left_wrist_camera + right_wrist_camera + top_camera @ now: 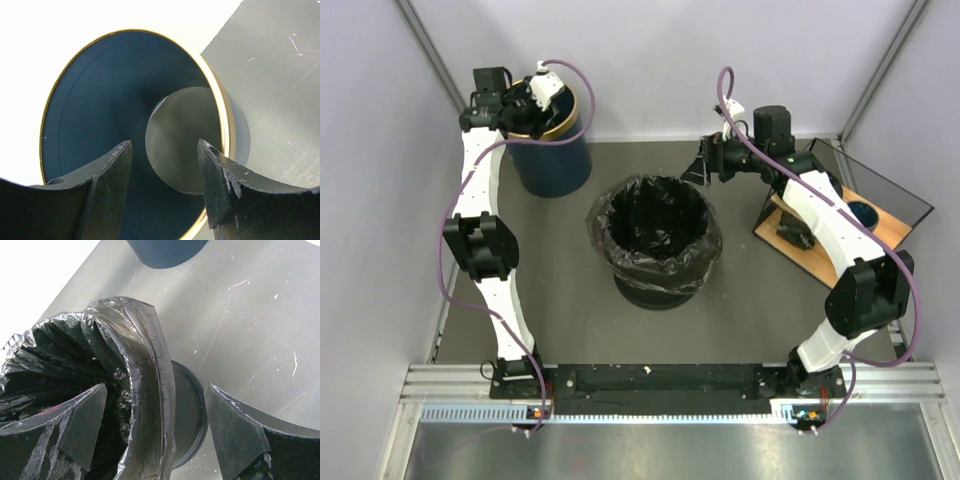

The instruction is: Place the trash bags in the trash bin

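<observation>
The left tool [164, 146] hangs about half open and empty over the bin [100, 100], its fingers inside the mouth and the gold rim passing just under one of them. It should shift until the rim sits between both fingers before closing. The right tool [156, 388] is wide open and empty, the bag [145, 355] edge standing between its fingers. Centre it, pinch only film, and lift slowly.

Top view is evenly lit from above, with soft shadows on the table [770, 300]. Both wrist views blow out to white at upper left; sheen streaks the bag [150, 340].
</observation>
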Robot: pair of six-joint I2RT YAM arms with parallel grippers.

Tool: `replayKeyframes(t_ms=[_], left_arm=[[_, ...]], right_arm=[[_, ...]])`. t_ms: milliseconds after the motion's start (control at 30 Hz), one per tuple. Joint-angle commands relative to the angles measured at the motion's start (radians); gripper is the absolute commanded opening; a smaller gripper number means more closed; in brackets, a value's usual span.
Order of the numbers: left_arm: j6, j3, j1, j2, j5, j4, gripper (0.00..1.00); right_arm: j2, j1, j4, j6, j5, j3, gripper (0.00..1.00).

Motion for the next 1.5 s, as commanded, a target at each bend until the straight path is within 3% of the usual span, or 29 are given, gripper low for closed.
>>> replayKeyframes(t_ms=[0,133,300,467,933,1133,1167,1367,1467], left_arm=[[-0.08,0.001,0.003,-0.055,-0.001,0.106,0.63],[-0.125,0.0,0.001,-0.135,0.05,0.18,0.64],[0.0,-0.107,0.001,-0.212,0.13,0.093,0.65],[0.06,-0.108,0.003,-0.178,0.142,-0.013,0.68],[0.14,-0.072,-0.003,0.007,-0.04,-0.091,0.72],[0.312,-0.04,-0.015,0.081,-0.051,-0.361,0.61],[0.336,-0.042,-0.019,0.083,-0.036,-0.397,0.55],[0.399,-0.043,-0.025,0.083,-0.011,-0.588,0.43],[0.369,-0.048,-0.025,0.065,-0.016,-0.644,0.32]], right_arm=[[0.003,-0.005,0.001,-0.009,-0.019,0.076,0.8],[0.005,-0.008,-0.004,-0.017,-0.022,0.075,0.8],[0.002,-0.013,-0.006,-0.017,-0.027,0.069,0.8],[0.0,-0.014,-0.006,-0.015,-0.03,0.064,0.8],[0.009,-0.022,-0.016,-0.017,-0.027,0.058,0.8],[0.017,-0.022,-0.021,-0.018,-0.021,0.066,0.8],[0.017,-0.023,-0.021,-0.021,-0.021,0.066,0.8],[0.028,-0.023,-0.028,-0.026,-0.022,0.073,0.8],[0.031,-0.025,-0.035,-0.029,-0.016,0.09,0.8]])
